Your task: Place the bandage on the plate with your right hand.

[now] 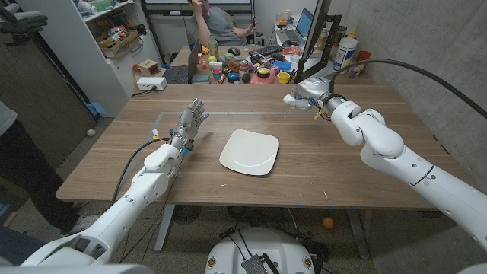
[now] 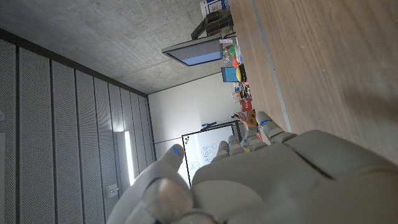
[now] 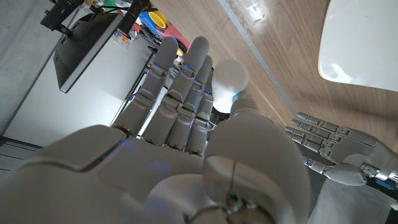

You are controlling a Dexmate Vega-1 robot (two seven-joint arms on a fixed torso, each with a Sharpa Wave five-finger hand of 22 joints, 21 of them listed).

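On smooth wooden table (image 1: 342,164), glossy square white plate (image 1: 249,151) rests.

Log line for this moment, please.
right hand: raised at far edge, holding bandage | left hand: open, idle | plate: empty

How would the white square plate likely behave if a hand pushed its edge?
The plate looks rigid and glossy, so it would probably slide whole across the smooth wooden table rather than flex. It is shallow and lies level, so tipping or rolling seems unlikely. It may be ceramic, hence breakable if dropped.
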